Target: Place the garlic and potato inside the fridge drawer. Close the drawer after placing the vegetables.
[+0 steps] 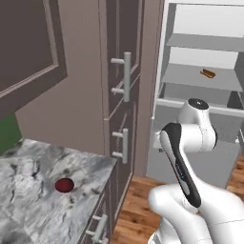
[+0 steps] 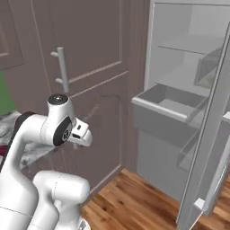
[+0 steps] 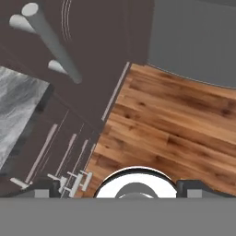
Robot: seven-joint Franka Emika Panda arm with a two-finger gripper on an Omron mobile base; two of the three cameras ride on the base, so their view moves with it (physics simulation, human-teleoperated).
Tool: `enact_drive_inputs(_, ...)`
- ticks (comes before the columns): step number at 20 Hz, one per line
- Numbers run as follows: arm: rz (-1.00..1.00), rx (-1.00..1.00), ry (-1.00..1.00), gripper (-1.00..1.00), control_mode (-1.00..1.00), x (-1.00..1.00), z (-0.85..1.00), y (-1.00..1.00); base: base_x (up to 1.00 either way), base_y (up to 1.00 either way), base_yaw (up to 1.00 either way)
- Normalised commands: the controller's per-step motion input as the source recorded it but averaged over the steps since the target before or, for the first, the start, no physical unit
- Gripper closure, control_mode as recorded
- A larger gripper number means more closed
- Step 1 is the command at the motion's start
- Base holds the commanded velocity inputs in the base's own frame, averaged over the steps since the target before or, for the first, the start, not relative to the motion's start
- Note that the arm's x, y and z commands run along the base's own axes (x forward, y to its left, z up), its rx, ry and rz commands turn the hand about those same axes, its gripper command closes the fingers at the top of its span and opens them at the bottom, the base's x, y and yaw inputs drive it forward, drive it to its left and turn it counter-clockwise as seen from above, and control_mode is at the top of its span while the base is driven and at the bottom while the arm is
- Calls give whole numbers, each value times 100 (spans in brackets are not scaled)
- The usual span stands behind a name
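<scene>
Your tool (image 2: 84,137) hangs between the table (image 1: 33,190) and the open fridge, pointing down at the wood floor (image 3: 175,124); you cannot tell whether its jaws are open or closed. The potato (image 1: 64,185) lies on the table, left of and below the tool. The drawer (image 2: 164,112) stands pulled out, right of the tool, well apart. An orange-brown item (image 1: 208,73) rests on a fridge shelf above.

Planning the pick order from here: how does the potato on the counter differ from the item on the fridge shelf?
The potato is round and dark maroon; the shelf item is elongated and orange-brown. The potato sits low on the marble counter, left of the arm; the shelf item lies higher, inside the open fridge, above the pulled-out drawer. Both are small, lying free, with nothing touching them.
</scene>
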Motion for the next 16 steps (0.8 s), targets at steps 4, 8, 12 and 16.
enact_drive_inputs(4,0,0,0,-100,100,0,0,0,-21,52,60)
enact_drive_inputs(8,0,0,0,-100,100,0,0,0,-17,47,61)
enact_drive_inputs(12,0,0,0,-100,100,0,0,0,6,35,58)
enact_drive_inputs(16,0,0,0,-100,100,0,0,0,-8,17,53)
